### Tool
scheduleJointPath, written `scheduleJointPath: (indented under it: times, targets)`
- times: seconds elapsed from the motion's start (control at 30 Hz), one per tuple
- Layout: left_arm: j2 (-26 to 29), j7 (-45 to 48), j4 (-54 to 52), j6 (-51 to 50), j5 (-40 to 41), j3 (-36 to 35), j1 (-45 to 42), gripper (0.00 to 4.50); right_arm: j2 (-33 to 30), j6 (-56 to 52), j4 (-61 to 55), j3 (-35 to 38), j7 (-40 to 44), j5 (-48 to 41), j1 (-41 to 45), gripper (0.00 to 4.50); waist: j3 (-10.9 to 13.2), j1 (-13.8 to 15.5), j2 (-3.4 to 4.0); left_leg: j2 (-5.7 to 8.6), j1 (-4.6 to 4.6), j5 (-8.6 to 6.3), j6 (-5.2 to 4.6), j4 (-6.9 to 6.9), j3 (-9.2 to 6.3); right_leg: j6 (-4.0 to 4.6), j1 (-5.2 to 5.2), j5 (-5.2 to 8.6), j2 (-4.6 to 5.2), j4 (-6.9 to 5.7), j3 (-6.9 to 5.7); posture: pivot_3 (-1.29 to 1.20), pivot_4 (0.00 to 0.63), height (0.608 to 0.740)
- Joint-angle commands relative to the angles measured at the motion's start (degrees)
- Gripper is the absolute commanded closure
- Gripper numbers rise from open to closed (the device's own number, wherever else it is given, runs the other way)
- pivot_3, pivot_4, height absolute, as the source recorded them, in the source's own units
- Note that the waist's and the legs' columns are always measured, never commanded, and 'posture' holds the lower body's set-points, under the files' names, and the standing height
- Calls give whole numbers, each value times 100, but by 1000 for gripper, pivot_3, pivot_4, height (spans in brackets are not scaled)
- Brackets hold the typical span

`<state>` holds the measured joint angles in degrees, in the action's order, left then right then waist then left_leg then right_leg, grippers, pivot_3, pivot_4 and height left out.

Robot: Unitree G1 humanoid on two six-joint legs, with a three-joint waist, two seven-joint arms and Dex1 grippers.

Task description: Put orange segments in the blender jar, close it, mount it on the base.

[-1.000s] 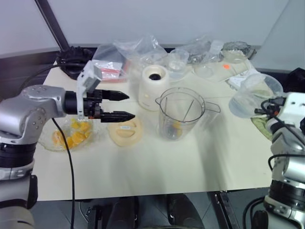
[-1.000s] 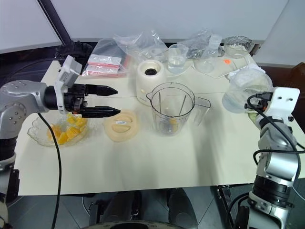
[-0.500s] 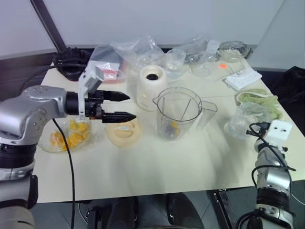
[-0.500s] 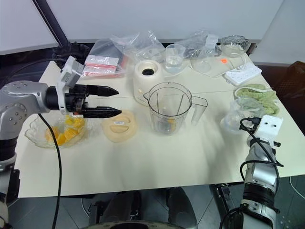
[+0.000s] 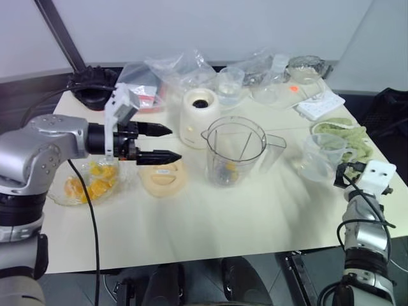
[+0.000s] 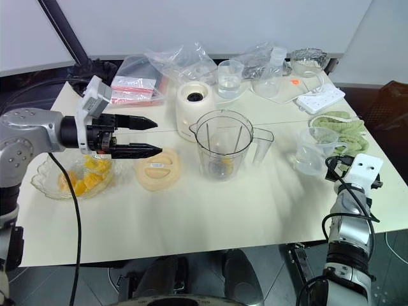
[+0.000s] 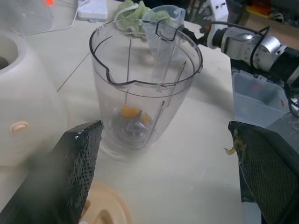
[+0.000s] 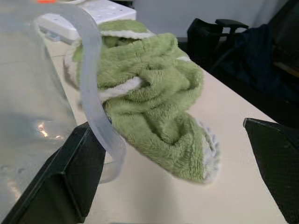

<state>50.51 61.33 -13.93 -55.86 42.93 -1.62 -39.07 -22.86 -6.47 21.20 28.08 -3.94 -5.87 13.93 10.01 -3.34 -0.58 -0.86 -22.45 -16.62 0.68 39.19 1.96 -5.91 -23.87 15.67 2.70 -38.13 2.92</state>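
Orange segments (image 5: pixel 92 185) lie heaped in the scalloped glass bowl (image 5: pixel 64 194) at the left edge of your surface (image 5: pixel 210 223), and a couple already sit by the blade at the bottom of the blender jar (image 5: pixel 234 150). Your left gripper (image 5: pixel 167 142) hangs above the cream lid (image 5: pixel 164 175) with both fingers spread wide and nothing between them, pointing toward the jar. Bring it back over the bowl and come down on one piece lying on top; the fruit looks soft, so close gently. Carry it well over the rim before letting go. The base (image 5: pixel 201 115) stands just behind the jar. Your right gripper (image 8: pixel 177 186) is spread wide, empty, by the small clear cup (image 5: pixel 317 156) and green cloth (image 5: pixel 347 134) at the right edge; leave it clear of the jar's handle.
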Motion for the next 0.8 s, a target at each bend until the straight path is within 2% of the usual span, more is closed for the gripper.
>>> scheduleJointPath:
  times: [0.03,0.3,0.7,0.8]
  targets:
    - [39,-27,-91,23,17,-85,-95,0,-37,-48,-136,-18,-99,11,-47,47,0,-11,0,0,4,0,0,-1,0,0,4,0,-1,1,0,0,150,740]
    - [9,-62,-28,69,-14,-53,-109,0,39,-279,-542,-77,-179,-29,-374,47,0,-60,0,-3,5,0,0,-2,0,0,8,0,-1,4,1,0,150,740]
    - [-139,-31,271,356,-302,106,-46,0,473,-831,-2592,-266,30,-69,-1719,47,0,-38,-1,-6,5,0,0,-5,-3,0,10,1,2,7,0,0,150,740]
    - [-228,-112,628,587,-598,198,-183,0,633,-920,-3500,-220,167,-211,-2282,47,0,6,-1,-6,5,-1,0,-8,-5,-1,9,2,-1,9,-1,0,150,740]
